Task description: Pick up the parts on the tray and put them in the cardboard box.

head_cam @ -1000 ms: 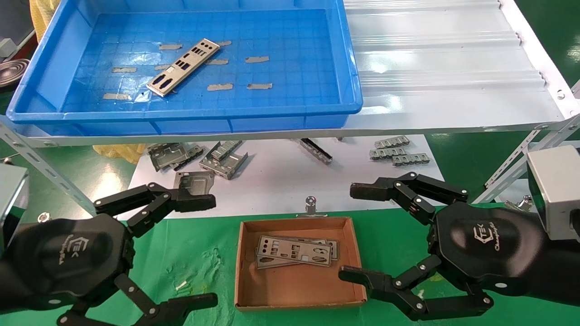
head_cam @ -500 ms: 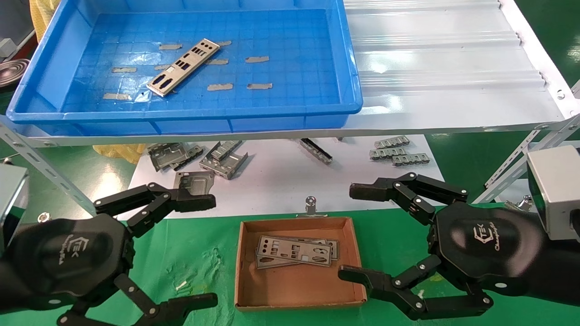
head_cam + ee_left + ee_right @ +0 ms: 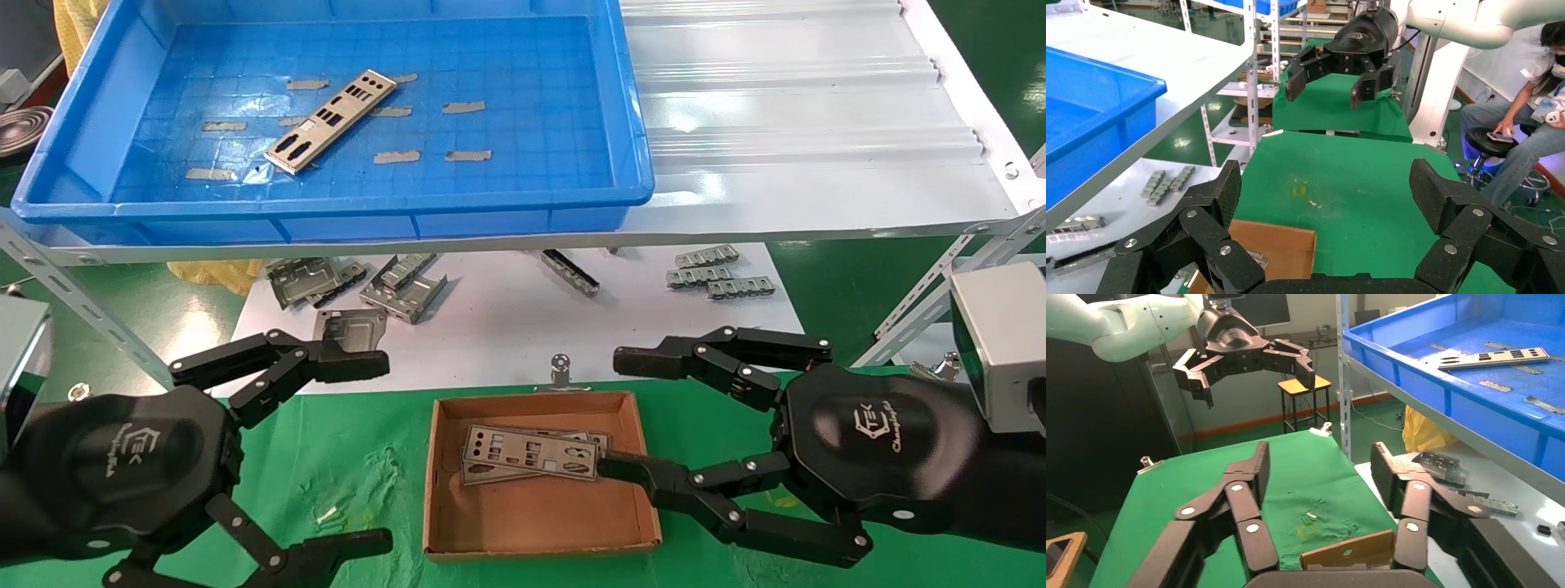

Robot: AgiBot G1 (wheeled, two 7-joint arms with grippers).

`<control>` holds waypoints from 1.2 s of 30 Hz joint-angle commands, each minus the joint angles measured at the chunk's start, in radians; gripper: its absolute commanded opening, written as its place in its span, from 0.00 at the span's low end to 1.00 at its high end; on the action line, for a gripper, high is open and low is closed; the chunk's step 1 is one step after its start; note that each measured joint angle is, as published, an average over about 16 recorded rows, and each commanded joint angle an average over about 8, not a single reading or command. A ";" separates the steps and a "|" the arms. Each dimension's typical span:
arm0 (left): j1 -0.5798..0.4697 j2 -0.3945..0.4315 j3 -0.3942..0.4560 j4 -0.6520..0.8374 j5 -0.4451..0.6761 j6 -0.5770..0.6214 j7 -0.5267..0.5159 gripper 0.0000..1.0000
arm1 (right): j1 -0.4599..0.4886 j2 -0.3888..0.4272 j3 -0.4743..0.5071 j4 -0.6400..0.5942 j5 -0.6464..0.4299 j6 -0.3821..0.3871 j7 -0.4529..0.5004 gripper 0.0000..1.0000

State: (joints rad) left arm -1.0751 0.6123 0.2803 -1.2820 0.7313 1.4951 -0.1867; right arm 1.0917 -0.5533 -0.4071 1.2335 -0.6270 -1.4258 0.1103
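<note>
One silver part (image 3: 331, 121) lies slanted on the floor of the blue tray (image 3: 327, 214) up on the shelf; it also shows in the right wrist view (image 3: 1493, 357). The cardboard box (image 3: 539, 523) sits on the green cloth and holds a small stack of parts (image 3: 531, 456). My right gripper (image 3: 619, 414) hovers at the box's right side, open and empty, its lower finger over the box's right wall beside the stack. My left gripper (image 3: 382, 453) hangs left of the box, open wide and empty.
Bent grey brackets (image 3: 359, 286) and small metal strips (image 3: 719, 273) lie on the white board under the white corrugated shelf (image 3: 801, 122). Grey tape strips dot the tray floor. A metal clip (image 3: 560, 369) stands behind the box. A person (image 3: 1529, 122) sits beyond the table.
My right gripper's fingers have drawn closer together, and the lower one has swung in over the box's right wall. The left arm has not moved.
</note>
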 commanded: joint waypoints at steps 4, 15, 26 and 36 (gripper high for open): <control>0.000 0.000 0.000 0.000 0.000 0.000 0.000 1.00 | 0.000 0.000 0.000 0.000 0.000 0.000 0.000 0.00; 0.000 0.000 0.000 0.000 0.000 0.000 0.000 1.00 | 0.000 0.000 0.000 0.000 0.000 0.000 0.000 0.00; -0.059 0.017 0.008 0.024 0.037 -0.035 -0.017 1.00 | 0.000 0.000 0.000 0.000 0.000 0.000 0.000 0.00; -0.468 0.193 0.109 0.311 0.296 -0.196 -0.104 1.00 | 0.000 0.000 0.000 0.000 0.000 0.000 0.000 0.00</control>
State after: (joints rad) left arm -1.5319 0.8097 0.3906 -0.9537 1.0279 1.2953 -0.2806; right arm 1.0917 -0.5533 -0.4071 1.2335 -0.6270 -1.4258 0.1103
